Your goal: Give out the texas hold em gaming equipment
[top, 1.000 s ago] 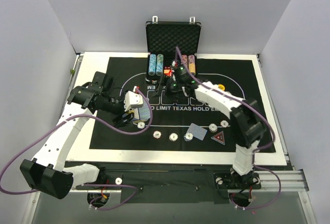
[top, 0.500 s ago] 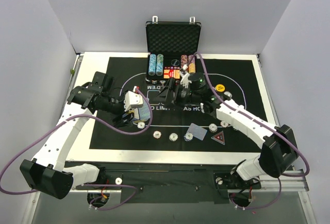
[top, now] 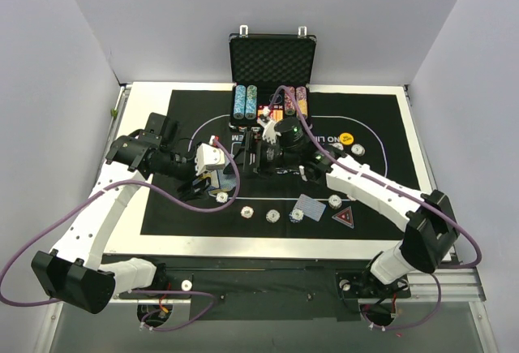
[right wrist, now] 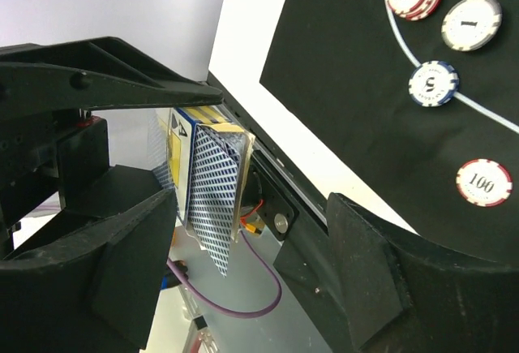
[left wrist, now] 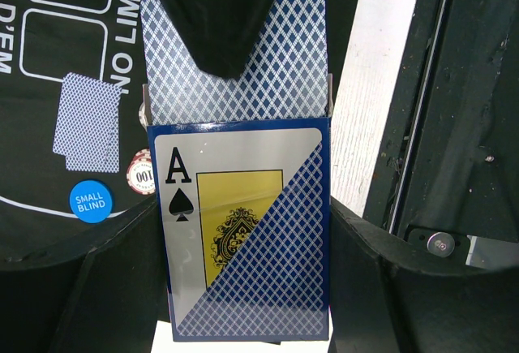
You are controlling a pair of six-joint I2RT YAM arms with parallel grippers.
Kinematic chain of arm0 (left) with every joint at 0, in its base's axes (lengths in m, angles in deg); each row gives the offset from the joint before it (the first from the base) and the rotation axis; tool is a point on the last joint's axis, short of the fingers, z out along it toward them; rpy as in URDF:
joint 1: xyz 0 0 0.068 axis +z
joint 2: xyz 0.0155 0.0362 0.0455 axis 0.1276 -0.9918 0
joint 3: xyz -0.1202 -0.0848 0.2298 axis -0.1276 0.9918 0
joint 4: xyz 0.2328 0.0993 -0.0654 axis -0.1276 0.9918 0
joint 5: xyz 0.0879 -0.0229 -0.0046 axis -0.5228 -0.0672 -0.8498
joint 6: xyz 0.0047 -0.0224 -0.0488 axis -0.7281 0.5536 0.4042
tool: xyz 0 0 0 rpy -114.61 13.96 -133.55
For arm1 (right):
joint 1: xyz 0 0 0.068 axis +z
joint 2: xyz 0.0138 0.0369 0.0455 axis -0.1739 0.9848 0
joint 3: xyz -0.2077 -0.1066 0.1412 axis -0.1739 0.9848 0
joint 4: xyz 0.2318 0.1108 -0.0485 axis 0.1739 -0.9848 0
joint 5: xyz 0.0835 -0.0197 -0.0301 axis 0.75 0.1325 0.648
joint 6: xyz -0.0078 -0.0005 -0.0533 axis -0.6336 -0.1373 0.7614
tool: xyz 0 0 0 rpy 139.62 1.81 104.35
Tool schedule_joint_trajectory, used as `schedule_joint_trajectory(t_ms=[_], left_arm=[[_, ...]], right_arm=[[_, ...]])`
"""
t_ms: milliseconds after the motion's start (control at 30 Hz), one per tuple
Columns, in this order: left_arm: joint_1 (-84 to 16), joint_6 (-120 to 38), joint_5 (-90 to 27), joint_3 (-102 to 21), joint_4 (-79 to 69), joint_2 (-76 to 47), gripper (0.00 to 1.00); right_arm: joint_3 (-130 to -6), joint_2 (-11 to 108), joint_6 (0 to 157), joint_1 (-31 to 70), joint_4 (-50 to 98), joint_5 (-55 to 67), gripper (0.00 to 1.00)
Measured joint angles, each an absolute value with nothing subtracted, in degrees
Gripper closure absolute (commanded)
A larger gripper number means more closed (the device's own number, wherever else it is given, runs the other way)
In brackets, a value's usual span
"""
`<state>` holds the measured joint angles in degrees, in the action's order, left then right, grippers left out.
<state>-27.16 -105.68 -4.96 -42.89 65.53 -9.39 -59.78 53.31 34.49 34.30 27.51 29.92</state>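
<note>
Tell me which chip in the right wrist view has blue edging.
The chip marked 5; the 1 chip is grey-edged, the 100 chips red-edged.

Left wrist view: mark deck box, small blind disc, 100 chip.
deck box (left wrist: 243,231), left wrist view, front face.
small blind disc (left wrist: 91,201), left wrist view, centre label.
100 chip (left wrist: 139,174), left wrist view, visible face.

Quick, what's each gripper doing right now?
Left gripper: closed, holding the deck of playing cards.
Right gripper: open, holding nothing.
</note>
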Motion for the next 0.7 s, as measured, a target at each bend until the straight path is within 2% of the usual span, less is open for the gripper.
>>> schedule_joint_trajectory(t_ms=[133,300,400,467,700], left_arm=[[-27.16,-105.68,-4.96,-42.89,65.53,-9.5,1.0],[-27.16,-105.65,-5.39,-42.89,65.73,-9.81,1.0],[-27.16,-105.65,-5.53,-42.89,65.73,-9.92,1.0],[-27.16,-105.65,-5.57,-42.89,65.73,-9.92,1.0],[-27.16,-105.65,-5.63,-42.89,65.73,-9.94,1.0]], right_arm=[[-60.74,55.15,34.92,35.48,26.68,30.01,0.45],[-61.26,56.55,34.97,35.39,26.39,30.97,0.72],[-61.66,56.55,34.7,35.06,26.79,31.69,0.76],[-61.66,56.55,34.62,34.89,26.79,32.09,0.82],[-61.28,56.05,34.51,33.64,27.05,32.66,0.87]])
